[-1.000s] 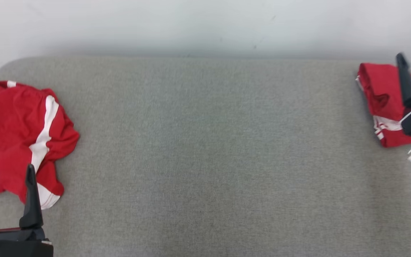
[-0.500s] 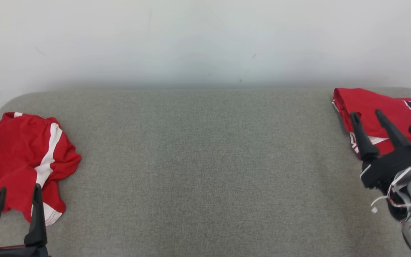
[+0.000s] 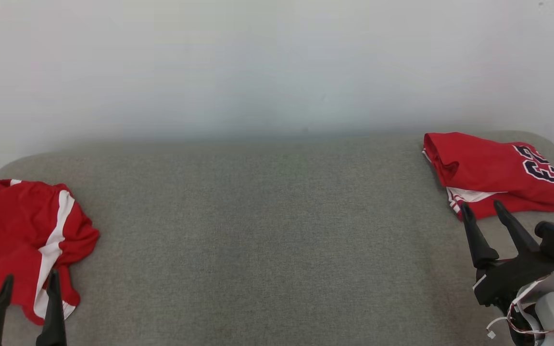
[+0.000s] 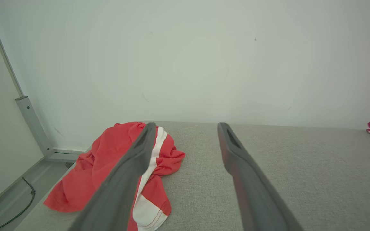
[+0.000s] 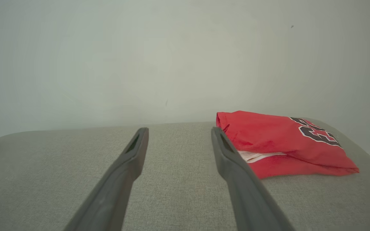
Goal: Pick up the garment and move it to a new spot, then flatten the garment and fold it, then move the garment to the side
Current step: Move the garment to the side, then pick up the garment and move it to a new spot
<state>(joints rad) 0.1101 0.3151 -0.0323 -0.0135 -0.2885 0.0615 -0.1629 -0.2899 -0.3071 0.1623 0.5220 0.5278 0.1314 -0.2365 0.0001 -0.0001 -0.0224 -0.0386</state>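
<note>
A crumpled red garment (image 3: 17,230) with a white stripe lies at the left end of the grey padded table (image 3: 277,230). My left gripper (image 3: 31,283) is open at its near edge, with nothing between its fingers; in the left wrist view this gripper (image 4: 186,125) has the garment (image 4: 108,166) behind its left finger. A folded red jersey (image 3: 493,175) with dark numbers lies at the far right. My right gripper (image 3: 481,211) is open just short of it, apart from the cloth. The right wrist view has this gripper (image 5: 179,130) left of the jersey (image 5: 284,141).
A white wall (image 3: 277,62) runs right behind the table. The table's corners are rounded. Off the left end, the left wrist view shows a metal post (image 4: 34,128) and a cable (image 4: 21,205) on the floor.
The head camera has tilted up, so the whole picture has slid down. My right gripper has drawn back off the folded jersey toward the near edge. Both garments lie unchanged.
</note>
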